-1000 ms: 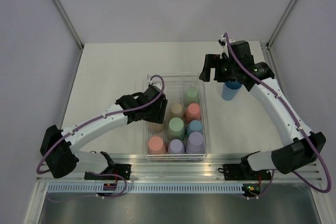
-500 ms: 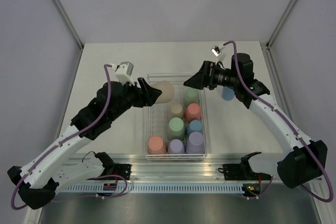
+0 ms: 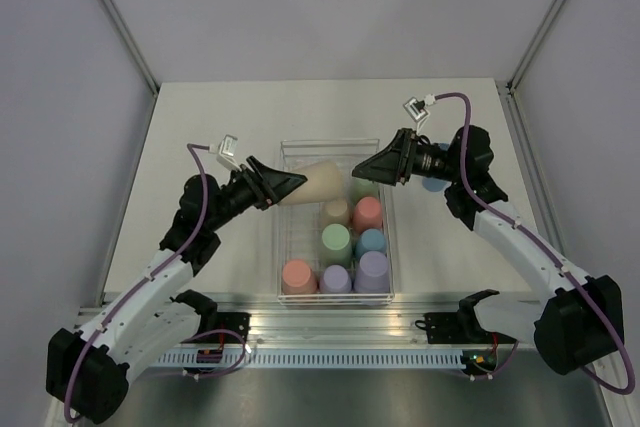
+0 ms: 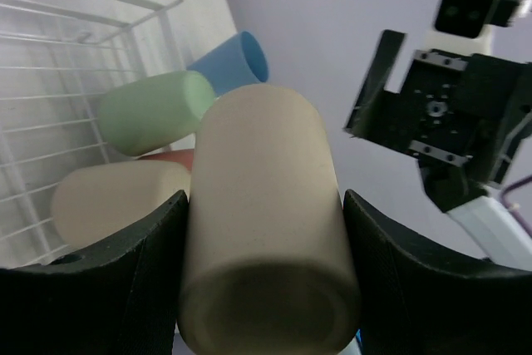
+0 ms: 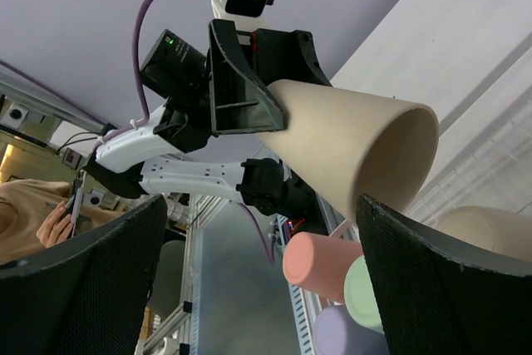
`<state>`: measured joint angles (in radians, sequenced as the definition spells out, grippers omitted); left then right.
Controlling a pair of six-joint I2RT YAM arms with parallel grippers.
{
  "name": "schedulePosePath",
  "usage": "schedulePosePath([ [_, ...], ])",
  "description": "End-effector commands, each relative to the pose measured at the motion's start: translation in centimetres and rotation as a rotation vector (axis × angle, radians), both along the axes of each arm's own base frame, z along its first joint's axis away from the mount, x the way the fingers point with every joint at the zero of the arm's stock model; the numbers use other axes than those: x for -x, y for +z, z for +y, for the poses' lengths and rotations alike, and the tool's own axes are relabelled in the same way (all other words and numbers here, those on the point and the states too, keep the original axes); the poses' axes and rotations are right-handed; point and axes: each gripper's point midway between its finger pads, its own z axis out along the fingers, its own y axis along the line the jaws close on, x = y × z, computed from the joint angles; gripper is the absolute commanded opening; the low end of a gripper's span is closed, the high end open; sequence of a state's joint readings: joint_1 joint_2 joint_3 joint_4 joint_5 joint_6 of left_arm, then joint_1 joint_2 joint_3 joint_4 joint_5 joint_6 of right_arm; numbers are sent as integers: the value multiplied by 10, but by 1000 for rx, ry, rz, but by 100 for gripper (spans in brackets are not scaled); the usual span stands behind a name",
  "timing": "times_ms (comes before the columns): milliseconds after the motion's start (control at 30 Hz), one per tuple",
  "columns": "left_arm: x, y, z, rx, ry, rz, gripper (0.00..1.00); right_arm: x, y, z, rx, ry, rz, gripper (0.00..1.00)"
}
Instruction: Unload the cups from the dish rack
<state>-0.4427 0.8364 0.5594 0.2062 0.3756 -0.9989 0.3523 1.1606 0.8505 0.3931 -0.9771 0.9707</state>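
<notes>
While the left gripper [image 3: 285,187] is clamped on a beige cup [image 3: 325,182], held sideways over the rack's [image 3: 330,144] far left corner, the right gripper [image 3: 365,167] faces its mouth, fingers apart, just beside it. More pastel cups [image 3: 335,239] stand in the rack.

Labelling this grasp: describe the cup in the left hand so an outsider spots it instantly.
Find the white wire dish rack in the middle of the table. Above its far-left corner, the left hand grips a beige cup. It alone is lifted and tipped sideways, mouth toward the right hand; the other beige cup stands in the rack.
</notes>
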Motion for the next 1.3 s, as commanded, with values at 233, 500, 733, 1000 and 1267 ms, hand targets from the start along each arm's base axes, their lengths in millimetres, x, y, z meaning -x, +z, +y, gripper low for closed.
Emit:
schedulePosePath([
  [233,17,55,-11,241,-117,-134,2,14,6,10,-38,73,-61,98],
  [500,13,49,-19,263,-156,-104,2,35,16,34,-111,178,-72,84],
  [733,13,53,-22,281,-174,-109,2,50,20,49,-162,260,-71,43],
  [1000,17,50,-21,268,-181,-108,52,58,27,50,-228,313,-63,1],
  [1267,16,43,-7,194,-84,-91,100,53,28,49,-174,253,-143,1],
])
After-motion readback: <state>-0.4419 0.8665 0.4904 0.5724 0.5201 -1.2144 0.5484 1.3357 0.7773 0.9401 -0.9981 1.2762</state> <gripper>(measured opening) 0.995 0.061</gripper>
